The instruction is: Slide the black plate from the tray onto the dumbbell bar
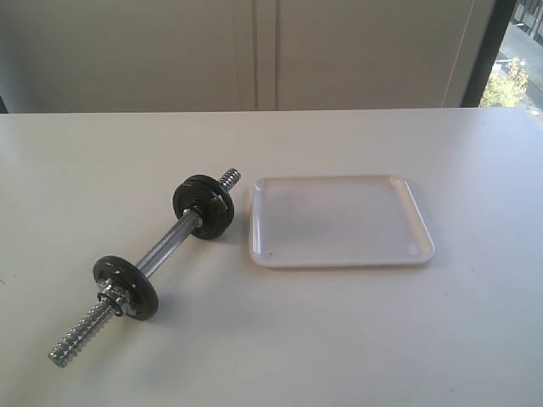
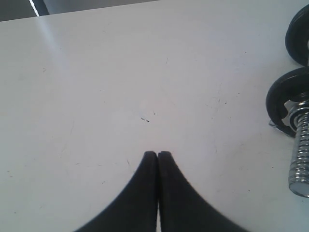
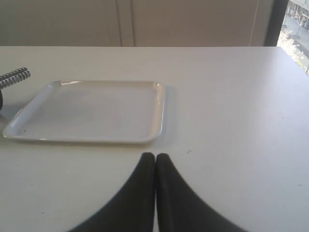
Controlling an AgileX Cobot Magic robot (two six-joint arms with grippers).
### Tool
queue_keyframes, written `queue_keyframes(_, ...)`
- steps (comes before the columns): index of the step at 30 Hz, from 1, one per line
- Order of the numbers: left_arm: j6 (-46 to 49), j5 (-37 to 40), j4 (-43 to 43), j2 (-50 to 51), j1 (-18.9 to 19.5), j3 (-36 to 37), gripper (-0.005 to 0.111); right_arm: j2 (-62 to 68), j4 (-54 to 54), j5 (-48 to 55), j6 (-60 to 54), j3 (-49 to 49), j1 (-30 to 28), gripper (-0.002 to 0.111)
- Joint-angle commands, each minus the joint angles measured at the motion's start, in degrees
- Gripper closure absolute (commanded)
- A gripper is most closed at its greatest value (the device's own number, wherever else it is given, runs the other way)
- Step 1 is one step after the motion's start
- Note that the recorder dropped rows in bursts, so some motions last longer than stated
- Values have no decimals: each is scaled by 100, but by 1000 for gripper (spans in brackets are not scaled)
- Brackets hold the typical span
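Clenching hands: left hand (image 2: 157, 154) and right hand (image 3: 155, 156) shut tight, holding nothing.
Black plate (image 1: 204, 206): on dumbbell bar (image 1: 165, 246), just beside tray (image 1: 339, 222), well apart from both hands.
Bench (image 1: 339, 339): under it all.

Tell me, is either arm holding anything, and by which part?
Nothing is held: the left end effector and right end effector are both shut and empty.

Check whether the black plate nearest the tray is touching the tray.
Apart. The exterior view shows a strip of table between the black plate and the left rim of the tray.
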Motion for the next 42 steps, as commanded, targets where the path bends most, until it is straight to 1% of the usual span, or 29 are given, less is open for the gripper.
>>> queue_keyframes(1, -53, -10, -70, -30, 16, 20, 107, -31, -43, -56, 12, 28, 12, 108)
queue_keyframes(20, -53, -10, -70, -30, 59, 20, 107, -31, -43, -56, 12, 28, 12, 108)
queue_keyframes(24, -343, 46, -70, -30, 61, 20, 107, -31, -43, -56, 12, 28, 12, 108)
queue_keyframes(33, -352, 16, -98, -30, 61, 20, 107, -31, -43, -56, 12, 28, 12, 108)
queue_keyframes(36, -759, 32, -108, -30, 61, 20, 107, -31, -43, -56, 12, 28, 12, 108)
queue_keyframes(38, -941, 32, -51, -30, 61, 20, 107, -31, -43, -56, 12, 28, 12, 108)
queue_keyframes(42, -951, 32, 266, -30, 61, 20, 107, -31, -43, -56, 12, 28, 12, 108)
